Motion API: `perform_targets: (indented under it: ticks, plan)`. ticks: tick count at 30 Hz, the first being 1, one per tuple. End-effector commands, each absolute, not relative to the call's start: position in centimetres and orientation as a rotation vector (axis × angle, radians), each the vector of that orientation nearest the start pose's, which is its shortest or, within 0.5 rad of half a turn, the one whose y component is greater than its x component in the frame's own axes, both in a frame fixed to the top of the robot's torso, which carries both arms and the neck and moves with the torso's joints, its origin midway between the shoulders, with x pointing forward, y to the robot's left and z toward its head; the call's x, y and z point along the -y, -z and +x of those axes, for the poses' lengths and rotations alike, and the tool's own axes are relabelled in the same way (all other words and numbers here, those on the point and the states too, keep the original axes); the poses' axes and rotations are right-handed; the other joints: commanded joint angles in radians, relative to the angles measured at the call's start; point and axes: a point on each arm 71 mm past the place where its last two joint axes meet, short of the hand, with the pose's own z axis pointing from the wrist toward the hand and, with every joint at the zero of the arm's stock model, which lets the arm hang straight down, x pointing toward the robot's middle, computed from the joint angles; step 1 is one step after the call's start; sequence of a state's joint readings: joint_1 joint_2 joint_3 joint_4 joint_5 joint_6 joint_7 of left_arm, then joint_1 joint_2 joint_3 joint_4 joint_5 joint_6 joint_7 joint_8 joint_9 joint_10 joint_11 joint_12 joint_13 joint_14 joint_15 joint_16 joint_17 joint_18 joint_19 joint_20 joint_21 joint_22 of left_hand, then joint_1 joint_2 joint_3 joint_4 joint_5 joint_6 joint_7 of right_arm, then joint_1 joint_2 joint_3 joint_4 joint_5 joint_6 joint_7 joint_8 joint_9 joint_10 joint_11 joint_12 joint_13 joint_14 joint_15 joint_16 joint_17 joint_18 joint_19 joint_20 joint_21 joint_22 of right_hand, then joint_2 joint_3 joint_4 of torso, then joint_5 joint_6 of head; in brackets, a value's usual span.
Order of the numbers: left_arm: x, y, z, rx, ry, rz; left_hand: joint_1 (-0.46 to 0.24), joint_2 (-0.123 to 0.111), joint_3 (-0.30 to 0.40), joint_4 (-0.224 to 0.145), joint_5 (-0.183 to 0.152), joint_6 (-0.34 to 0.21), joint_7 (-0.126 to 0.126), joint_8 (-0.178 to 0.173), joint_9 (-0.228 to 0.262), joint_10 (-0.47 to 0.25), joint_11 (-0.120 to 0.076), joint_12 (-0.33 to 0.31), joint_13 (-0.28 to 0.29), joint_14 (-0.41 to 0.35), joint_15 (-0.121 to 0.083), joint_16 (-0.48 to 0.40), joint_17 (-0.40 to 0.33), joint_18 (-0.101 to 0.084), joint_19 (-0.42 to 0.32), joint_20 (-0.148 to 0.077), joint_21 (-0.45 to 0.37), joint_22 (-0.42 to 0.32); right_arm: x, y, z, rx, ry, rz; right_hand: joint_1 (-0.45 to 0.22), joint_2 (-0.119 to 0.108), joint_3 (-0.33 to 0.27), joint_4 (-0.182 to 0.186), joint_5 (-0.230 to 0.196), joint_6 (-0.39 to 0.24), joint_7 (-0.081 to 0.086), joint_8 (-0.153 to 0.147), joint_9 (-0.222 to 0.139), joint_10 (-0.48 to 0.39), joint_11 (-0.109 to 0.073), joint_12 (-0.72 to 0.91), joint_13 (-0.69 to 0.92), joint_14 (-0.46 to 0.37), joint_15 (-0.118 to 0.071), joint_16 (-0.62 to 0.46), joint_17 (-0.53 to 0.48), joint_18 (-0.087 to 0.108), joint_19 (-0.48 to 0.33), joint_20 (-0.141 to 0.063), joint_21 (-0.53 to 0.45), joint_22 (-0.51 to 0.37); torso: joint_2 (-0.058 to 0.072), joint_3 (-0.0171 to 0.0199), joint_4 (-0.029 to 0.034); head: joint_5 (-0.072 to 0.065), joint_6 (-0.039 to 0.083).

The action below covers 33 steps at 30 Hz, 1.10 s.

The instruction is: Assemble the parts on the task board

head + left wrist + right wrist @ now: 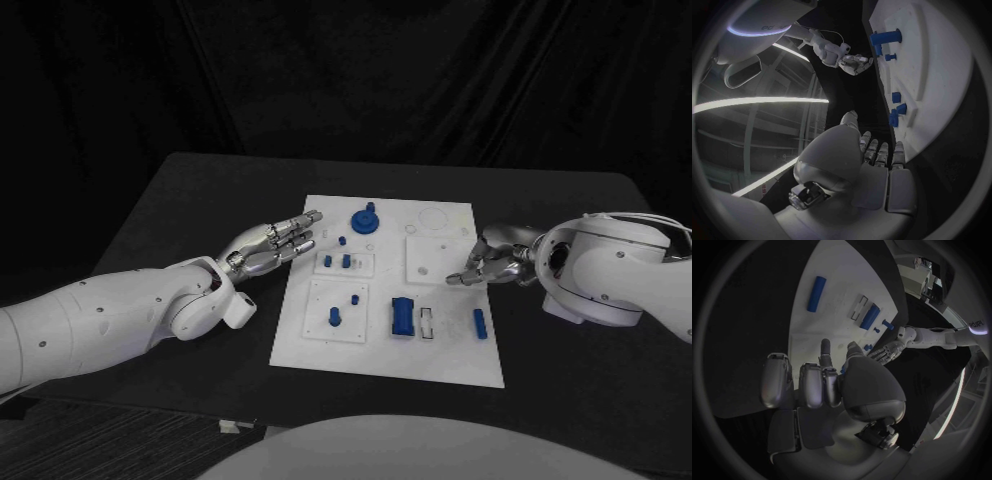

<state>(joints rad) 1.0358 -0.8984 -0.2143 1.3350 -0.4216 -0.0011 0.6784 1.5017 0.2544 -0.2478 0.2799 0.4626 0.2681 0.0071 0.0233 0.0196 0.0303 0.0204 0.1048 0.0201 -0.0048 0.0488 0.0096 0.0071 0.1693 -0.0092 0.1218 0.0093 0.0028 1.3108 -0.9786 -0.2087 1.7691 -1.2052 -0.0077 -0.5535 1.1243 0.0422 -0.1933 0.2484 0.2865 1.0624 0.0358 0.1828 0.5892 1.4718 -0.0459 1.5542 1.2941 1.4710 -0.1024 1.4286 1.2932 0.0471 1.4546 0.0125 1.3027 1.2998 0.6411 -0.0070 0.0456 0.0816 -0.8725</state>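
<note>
Head view: hands (both empty) flanking task board (pixel 387 345)

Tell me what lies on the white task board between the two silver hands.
In the head view, between the left hand and the right hand, the white task board carries two small blue pegs standing in a raised square plate, then a bare square plate.

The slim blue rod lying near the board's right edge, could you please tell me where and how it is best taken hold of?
Probably at its middle, from above. The slim blue rod lies flat on the white task board, its long sides free, nothing touching it. The right hand, holding nothing, is nearest; a pinch across the rod's narrow width should suit.
</note>
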Motion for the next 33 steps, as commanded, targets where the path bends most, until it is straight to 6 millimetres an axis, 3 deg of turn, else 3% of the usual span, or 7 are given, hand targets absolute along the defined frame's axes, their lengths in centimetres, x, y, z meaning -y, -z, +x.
perform_targets:
  ticks: [1,2,6,16,27,33]
  plan:
    - [-27.04,29.67,43.15,-1.626,1.661,-0.621,0.016,-0.008,0.008,0.008,0.011,0.000,-0.005,0.010,0.013,-0.007,0.012,0.018,0.001,0.005,0.014,-0.010,-0.007,-0.034,0.009,0.006,-0.009,-0.003,22.40,21.53,42.41,-2.247,-0.217,-0.047,0.005,0.025,-0.041,0.015,-0.018,0.069,-0.003,-0.013,-0.019,0.099,0.002,0.017,0.277,0.054,0.000,-0.016,0.028,0.018,0.029,-0.003,-0.025,0.182,0.000,-0.0001,0.0004,-0.001,0.000]
    - [-27.04,29.67,43.15,-1.626,1.661,-0.621,0.016,-0.008,0.008,0.008,0.011,0.000,-0.005,0.010,0.013,-0.007,0.012,0.018,0.001,0.005,0.014,-0.010,-0.007,-0.034,0.009,0.006,-0.009,-0.003,22.42,21.60,42.37,-2.248,-0.208,-0.058,-0.031,0.031,-0.064,0.032,-0.108,0.108,-0.012,-0.006,-0.027,0.099,-0.005,0.017,0.277,0.054,-0.006,-0.017,0.026,0.019,0.029,-0.008,-0.030,0.181,0.000,0.0000,0.0008,-0.002,0.000]
    - [-27.03,29.69,43.15,-1.628,1.662,-0.622,0.017,-0.008,0.009,0.008,0.012,0.012,0.010,0.012,0.014,-0.005,0.010,0.020,0.002,0.005,0.016,-0.010,-0.007,-0.034,0.009,0.009,-0.009,-0.003,22.62,21.91,42.20,-2.245,-0.155,-0.123,-0.089,0.050,-0.095,0.040,-0.180,0.177,-0.031,0.016,-0.025,0.099,-0.019,0.017,0.277,0.053,-0.017,-0.022,0.018,0.021,0.027,-0.018,-0.043,0.178,0.001,0.0003,0.0003,-0.013,0.000]
    - [-27.01,29.70,43.16,-1.628,1.662,-0.621,0.018,-0.008,0.009,0.008,0.012,0.021,0.019,0.013,0.015,-0.004,0.007,0.021,0.002,0.005,0.016,-0.010,-0.007,-0.033,0.009,0.009,-0.009,-0.003,22.86,22.21,41.75,-2.264,-0.102,-0.193,-0.135,0.075,-0.120,0.042,-0.181,0.221,-0.043,0.025,-0.020,0.099,-0.031,0.017,0.277,0.053,-0.027,-0.027,0.011,0.022,0.028,-0.028,-0.049,0.177,0.001,-0.0001,0.0005,-0.015,0.000]
    - [-26.95,29.73,43.18,-1.630,1.662,-0.622,0.018,-0.008,0.009,0.008,0.012,0.022,0.019,0.013,0.016,-0.004,0.007,0.022,0.002,0.005,0.016,-0.010,-0.007,-0.033,0.009,0.009,-0.009,-0.003,23.10,22.30,41.52,-2.280,-0.073,-0.226,-0.136,0.072,-0.125,0.037,-0.180,0.224,-0.044,0.025,-0.019,0.099,-0.033,0.017,0.277,0.052,-0.028,-0.029,0.007,0.023,0.027,-0.029,-0.054,0.176,0.001,0.0009,-0.0010,-0.013,0.000]
    - [-26.91,29.75,43.19,-1.631,1.663,-0.622,0.019,-0.008,0.010,0.008,0.012,0.021,0.020,0.013,0.015,-0.004,0.008,0.022,0.002,0.005,0.016,-0.010,-0.007,-0.033,0.009,0.009,-0.009,-0.003,22.98,22.52,41.47,-2.284,-0.056,-0.256,-0.113,0.068,-0.127,0.024,-0.149,0.221,-0.044,0.021,-0.015,0.099,-0.033,0.017,0.277,0.050,-0.030,-0.034,-0.001,0.024,0.026,-0.031,-0.062,0.174,0.001,0.0008,0.0000,-0.017,0.000]
